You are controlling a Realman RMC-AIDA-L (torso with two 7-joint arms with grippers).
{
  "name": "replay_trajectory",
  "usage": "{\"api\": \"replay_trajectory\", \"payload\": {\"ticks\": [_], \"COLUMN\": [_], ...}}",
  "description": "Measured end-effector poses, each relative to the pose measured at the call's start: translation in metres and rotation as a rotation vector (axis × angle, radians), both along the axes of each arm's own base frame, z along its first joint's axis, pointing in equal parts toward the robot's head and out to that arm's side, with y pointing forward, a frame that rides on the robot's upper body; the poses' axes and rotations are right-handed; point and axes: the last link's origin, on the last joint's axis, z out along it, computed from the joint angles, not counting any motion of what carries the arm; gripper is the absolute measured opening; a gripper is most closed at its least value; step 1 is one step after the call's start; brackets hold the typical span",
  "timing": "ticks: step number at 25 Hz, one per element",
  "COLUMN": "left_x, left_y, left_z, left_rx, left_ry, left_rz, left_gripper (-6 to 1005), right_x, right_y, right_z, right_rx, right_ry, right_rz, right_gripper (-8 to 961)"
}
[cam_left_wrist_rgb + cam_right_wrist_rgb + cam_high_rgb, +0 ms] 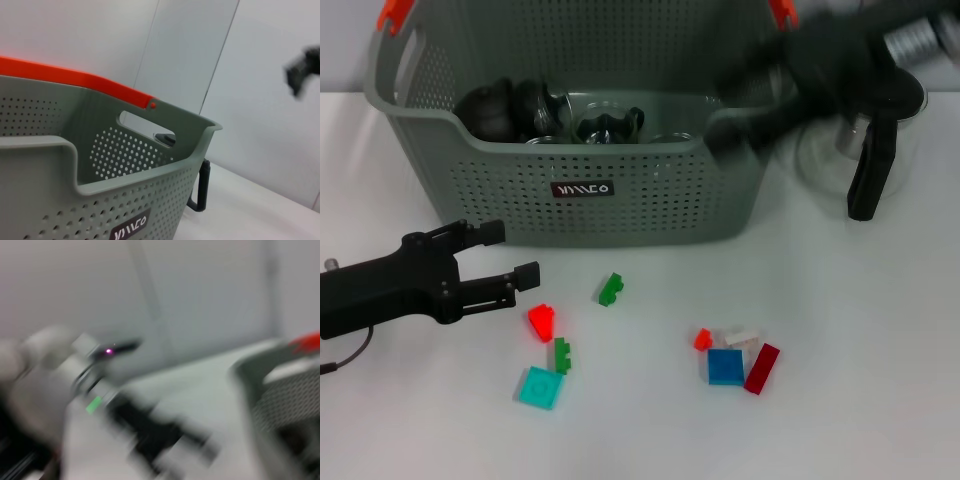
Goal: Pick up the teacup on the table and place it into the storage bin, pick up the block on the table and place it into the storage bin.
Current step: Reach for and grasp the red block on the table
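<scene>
The grey-green storage bin stands at the back of the table, and the left wrist view shows its rim and wall. Inside it lie dark items and a glass teacup. Loose blocks lie in front of it: a red block, two green ones and a teal one. My left gripper hovers open just left of the red block, holding nothing. My right gripper is a dark blur over the bin's right rim.
A glass teapot with a black handle stands right of the bin. A second cluster of blocks lies front right: small red, white, blue and dark red. Orange handle clips top the bin's ends.
</scene>
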Motion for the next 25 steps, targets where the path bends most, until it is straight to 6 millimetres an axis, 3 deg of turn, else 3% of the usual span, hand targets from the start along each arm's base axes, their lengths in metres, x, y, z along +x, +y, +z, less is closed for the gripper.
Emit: {"api": "replay_trajectory", "payload": {"ticks": [5,12,21,25], "left_x": [0.000,0.000,-0.001,-0.002], "left_y": [0.001,0.002,0.002,0.001], "left_z": [0.001,0.000,-0.002,-0.002], "left_rx": [0.003,0.004,-0.001,0.000], "left_ry": [0.004,0.005,-0.004,-0.003], "left_rz": [0.001,0.005,0.010,0.013], "left_gripper": [881,880,880,880], "right_x": [0.039,0.075,0.084,0.085], "right_y": [-0.035,-0.044,-0.038,-0.036], "right_z": [-0.015,-0.056,-0.112,-0.126], "right_rx": [-0.067,-0.051,-0.020,0.016], "right_ry": [-0.182,-0.444,-0.616,-0.675], "right_rz": [-0.011,-0.128,-0.157,-0.169], "right_gripper": [923,919,918,919]}}
